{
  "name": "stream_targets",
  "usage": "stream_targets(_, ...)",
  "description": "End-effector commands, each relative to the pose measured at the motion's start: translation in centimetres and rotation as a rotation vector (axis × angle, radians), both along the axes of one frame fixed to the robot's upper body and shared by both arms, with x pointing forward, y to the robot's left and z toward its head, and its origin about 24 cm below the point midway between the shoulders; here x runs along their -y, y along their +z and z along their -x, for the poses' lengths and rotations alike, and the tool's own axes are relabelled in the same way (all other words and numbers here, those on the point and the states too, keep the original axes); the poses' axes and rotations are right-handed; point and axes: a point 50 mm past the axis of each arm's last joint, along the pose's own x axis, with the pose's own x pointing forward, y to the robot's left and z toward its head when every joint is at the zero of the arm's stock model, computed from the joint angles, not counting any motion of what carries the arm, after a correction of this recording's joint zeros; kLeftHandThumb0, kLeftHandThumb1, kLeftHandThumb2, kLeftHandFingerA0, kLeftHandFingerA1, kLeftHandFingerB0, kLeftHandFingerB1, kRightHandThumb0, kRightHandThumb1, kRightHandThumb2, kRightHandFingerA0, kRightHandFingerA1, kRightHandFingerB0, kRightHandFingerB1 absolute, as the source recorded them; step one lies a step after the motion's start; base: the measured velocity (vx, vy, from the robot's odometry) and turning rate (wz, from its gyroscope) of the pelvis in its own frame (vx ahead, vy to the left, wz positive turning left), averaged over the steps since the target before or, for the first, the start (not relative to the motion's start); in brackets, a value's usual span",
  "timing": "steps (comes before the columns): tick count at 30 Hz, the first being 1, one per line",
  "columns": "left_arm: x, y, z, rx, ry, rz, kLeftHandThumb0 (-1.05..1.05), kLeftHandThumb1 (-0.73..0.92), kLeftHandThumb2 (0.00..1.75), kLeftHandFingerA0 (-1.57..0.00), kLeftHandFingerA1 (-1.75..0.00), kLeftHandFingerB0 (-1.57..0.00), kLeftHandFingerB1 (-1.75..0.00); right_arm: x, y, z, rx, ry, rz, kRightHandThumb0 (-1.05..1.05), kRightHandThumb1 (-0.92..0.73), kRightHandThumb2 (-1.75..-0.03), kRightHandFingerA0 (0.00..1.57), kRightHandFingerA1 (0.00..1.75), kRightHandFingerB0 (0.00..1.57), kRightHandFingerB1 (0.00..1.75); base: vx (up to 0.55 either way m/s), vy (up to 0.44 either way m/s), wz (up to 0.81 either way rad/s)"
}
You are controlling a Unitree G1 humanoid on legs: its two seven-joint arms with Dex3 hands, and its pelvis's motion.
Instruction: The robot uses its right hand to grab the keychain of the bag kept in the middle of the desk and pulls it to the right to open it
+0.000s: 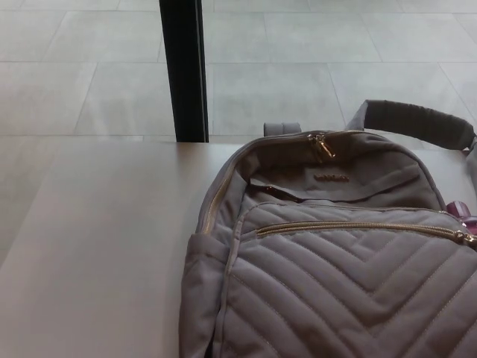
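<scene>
Neither robot hand shows; bag (335,261) cut off, keychain (463,212) barely visible.

Bag (335,283): grey-taupe backpack, front panel quilted in chevron stitching, lying flat on the desk, top towards the far edge, occupying the right and lower part of the view. Front pocket zip (358,226): gold-toned, open, running left to right. Keychain (463,215): pink-purple, at the zip's right end, cut off by the frame edge. Shoulder strap (417,121): padded, extending beyond the top right.
</scene>
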Motion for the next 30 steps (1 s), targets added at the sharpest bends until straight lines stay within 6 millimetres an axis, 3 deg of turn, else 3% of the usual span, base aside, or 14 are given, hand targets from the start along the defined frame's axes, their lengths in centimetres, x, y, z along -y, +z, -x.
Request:
stream_targets(1,-0.4,0.2,0.4,-0.027,-0.006,-0.020,-0.72,0.83,0.65,-0.77,-0.59,-0.64,-0.43,3.6,-1.1,3.0,0.002,-0.245,-0.160,-1.05,-0.68,-0.98,0.00,0.17,0.00,0.00,0.00,0.000,0.00)
stream_targets(2,-0.5,0.3,0.3,-0.026,-0.010,-0.023,-0.72,0.83,0.65,-0.78,-0.59,-0.64,-0.43,4.1,-1.4,3.5,0.018,-0.288,-0.178,-1.05,-0.84,-0.67,0.00,0.14,0.00,0.00,0.00,0.000,0.00)
stream_targets(3,-0.5,0.3,0.1,-0.021,-0.002,-0.020,-0.74,0.82,0.65,-0.78,-0.59,-0.65,-0.42,5.2,-2.1,4.7,0.050,-0.374,-0.241,-1.05,-0.64,-1.09,0.00,0.41,0.00,0.24,0.00,0.000,0.00)
stream_targets(6,-0.5,0.3,-0.1,-0.001,0.032,-0.003,-0.74,0.81,0.65,-0.78,-0.58,-0.65,-0.43,6.8,-3.5,6.7,0.102,-0.542,-0.377,-1.05,-0.63,-1.07,0.00,0.39,0.00,0.23,0.00,0.000,0.00)
stream_targets(9,-0.4,0.2,0.0,-0.002,0.026,-0.005,-0.73,0.82,0.65,-0.78,-0.62,-0.65,-0.43,8.2,-8.2,11.4,0.237,-0.870,-0.622,-0.88,-0.58,-0.88,0.00,0.36,0.00,0.05,0.00,0.000,0.00)
stream_targets(10,-0.4,0.2,0.0,-0.001,0.026,-0.003,-0.74,0.82,0.65,-0.78,-0.61,-0.64,-0.43,8.1,-9.3,12.4,0.228,-0.935,-0.649,-0.77,-0.57,-0.93,0.02,0.55,0.00,0.16,0.00,0.000,0.00)
stream_targets(11,-0.4,0.3,-0.2,0.004,0.038,0.001,-0.74,0.81,0.65,-0.77,-0.61,-0.63,-0.42,8.0,-10.3,13.3,0.194,-0.997,-0.647,-0.76,-0.56,-0.91,0.63,1.17,0.00,0.18,0.00,0.000,0.00)
stream_targets(13,-0.5,0.3,-0.3,0.010,0.053,0.008,-0.74,0.81,0.65,-0.77,-0.61,-0.63,-0.42,7.8,-11.0,13.8,0.190,-1.034,-0.660,-0.76,-0.56,-0.91,0.63,1.17,0.00,0.18,0.00,0.000,0.00)
stream_targets(14,-0.6,0.4,-0.3,0.013,0.055,0.007,-0.74,0.81,0.65,-0.78,-0.60,-0.62,-0.42,7.7,-11.5,14.0,0.184,-1.053,-0.664,-0.64,-0.67,-0.61,1.00,1.38,0.00,0.30,0.00,0.000,0.00)
stream_targets(16,-0.7,0.5,-0.3,0.018,0.058,0.005,-0.74,0.81,0.65,-0.78,-0.60,-0.62,-0.42,7.4,-12.3,14.4,0.174,-1.083,-0.670,-0.64,-0.67,-0.61,1.00,1.38,0.00,0.30,0.00,0.000,0.00)
stream_targets(19,-1.0,0.6,-0.1,0.003,0.073,0.001,-0.77,0.82,0.65,-0.76,-0.60,-0.59,-0.42,5.7,-15.7,17.7,-0.019,-1.121,-0.737,-0.52,-0.62,-0.60,0.46,0.87,0.12,0.46,0.00,0.000,0.00)
stream_targets(28,-1.1,0.7,-0.5,-0.013,0.066,0.006,-0.76,0.83,0.64,-0.72,-0.55,-0.52,-0.40,4.6,-16.6,17.5,-0.231,-0.944,-0.636,-0.48,-0.63,-0.58,0.45,0.76,0.20,0.44,0.00,0.000,-0.01)
stream_targets(29,-1.2,0.7,-0.5,-0.008,0.064,0.014,-0.78,0.84,0.65,-0.72,-0.61,-0.54,-0.41,4.4,-16.8,17.1,-0.259,-0.904,-0.638,-0.54,-0.49,-0.83,0.47,0.74,0.17,0.51,0.00,0.000,0.00)
stream_targets(30,-1.2,0.7,-0.5,-0.010,0.063,0.014,-0.78,0.84,0.65,-0.73,-0.60,-0.54,-0.41,4.3,-16.8,16.9,-0.292,-0.869,-0.623,-0.48,-0.64,-0.59,0.42,0.71,0.20,0.42,0.00,0.000,0.00)
